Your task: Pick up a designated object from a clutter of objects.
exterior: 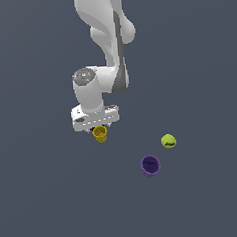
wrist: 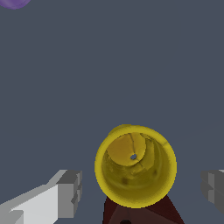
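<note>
My claw stands wide open, holding nothing, straddling the yellow cup at lower center (light, stiff, probably slick); I'd pinch its outer walls mid-height.

No legible text, label, brand, number or sign appears in either view. The yellow cup, purple cup and yellow-green ball carry no readable markings; the ball's dark mark is too small to read.
</note>
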You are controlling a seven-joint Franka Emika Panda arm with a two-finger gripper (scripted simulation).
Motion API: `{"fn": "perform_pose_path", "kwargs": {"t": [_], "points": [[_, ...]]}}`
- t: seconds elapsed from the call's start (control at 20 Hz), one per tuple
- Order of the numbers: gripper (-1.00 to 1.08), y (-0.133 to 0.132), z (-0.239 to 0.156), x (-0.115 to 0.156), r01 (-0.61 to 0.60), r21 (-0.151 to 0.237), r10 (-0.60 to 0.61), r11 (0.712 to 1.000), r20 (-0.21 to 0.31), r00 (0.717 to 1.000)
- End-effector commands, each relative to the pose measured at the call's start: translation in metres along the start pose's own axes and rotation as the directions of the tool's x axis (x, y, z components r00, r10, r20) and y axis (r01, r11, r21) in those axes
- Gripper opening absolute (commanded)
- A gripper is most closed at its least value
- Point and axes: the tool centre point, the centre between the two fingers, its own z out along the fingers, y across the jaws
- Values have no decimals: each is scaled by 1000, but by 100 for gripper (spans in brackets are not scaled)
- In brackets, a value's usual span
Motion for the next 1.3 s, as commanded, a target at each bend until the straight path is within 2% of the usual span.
{"fn": "perform_pose_path", "kwargs": {"t": [0.0, 0.5, 0.8, 0.85, 1.25], "points": [[100, 0, 2, 0, 0, 0, 0, 1000, 0, 1000], [100, 0, 41, -1, 3, 0, -3, 1000, -1, 1000], [100, 0, 51, -1, 3, 0, -3, 1000, -1, 1000], [-100, 0, 51, -1, 3, 0, -3, 1000, -1, 1000], [-100, 0, 51, -1, 3, 0, -3, 1000, -1, 1000]]}}
